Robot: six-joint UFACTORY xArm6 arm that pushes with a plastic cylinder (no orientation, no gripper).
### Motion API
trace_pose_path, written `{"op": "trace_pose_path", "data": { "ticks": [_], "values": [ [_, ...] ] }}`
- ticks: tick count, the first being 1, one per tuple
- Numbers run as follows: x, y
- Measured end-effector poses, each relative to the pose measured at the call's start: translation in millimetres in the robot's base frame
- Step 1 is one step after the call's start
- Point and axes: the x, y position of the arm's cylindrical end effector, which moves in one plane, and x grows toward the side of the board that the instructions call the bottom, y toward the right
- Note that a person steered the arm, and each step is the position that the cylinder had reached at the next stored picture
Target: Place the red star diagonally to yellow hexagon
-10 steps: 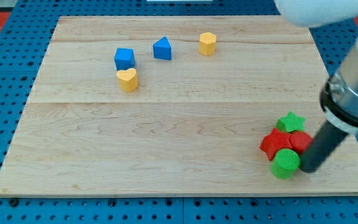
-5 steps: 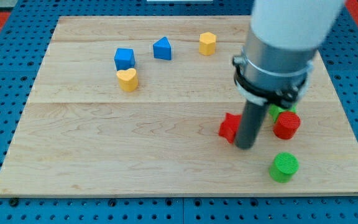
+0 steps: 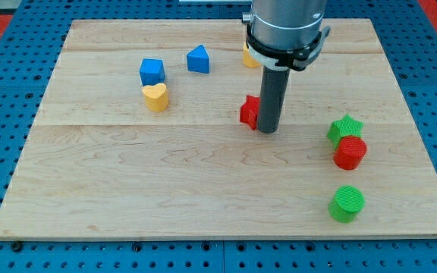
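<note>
The red star (image 3: 249, 111) lies near the board's middle, partly hidden behind my rod. My tip (image 3: 268, 130) rests on the board right against the star's right side. The yellow hexagon (image 3: 249, 55) sits toward the view's top, above the star, mostly hidden behind the arm; only its left edge shows.
A blue cube (image 3: 152, 72), a yellow heart (image 3: 155, 97) and a blue triangular block (image 3: 198, 59) sit at the upper left. A green star (image 3: 345, 127), a red cylinder (image 3: 350, 152) and a green cylinder (image 3: 347, 203) sit at the right. The wooden board (image 3: 127, 189) lies on a blue pegboard.
My tip has pushed the red star from the lower right cluster up and to the left, toward the yellow hexagon. The green star and both cylinders are left apart at the right.
</note>
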Motion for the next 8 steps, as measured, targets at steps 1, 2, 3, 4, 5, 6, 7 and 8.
{"op": "trace_pose_path", "data": {
  "ticks": [1,2,3,4,5,6,7,8],
  "values": [
    [9.4,-53.4],
    [15.1,-6.2],
    [8.1,46.5],
    [-13.8,38.3],
    [-22.9,-18.2],
    [-24.0,-38.5],
    [-26.6,31.2],
    [-20.2,110.3]
  ]
}}
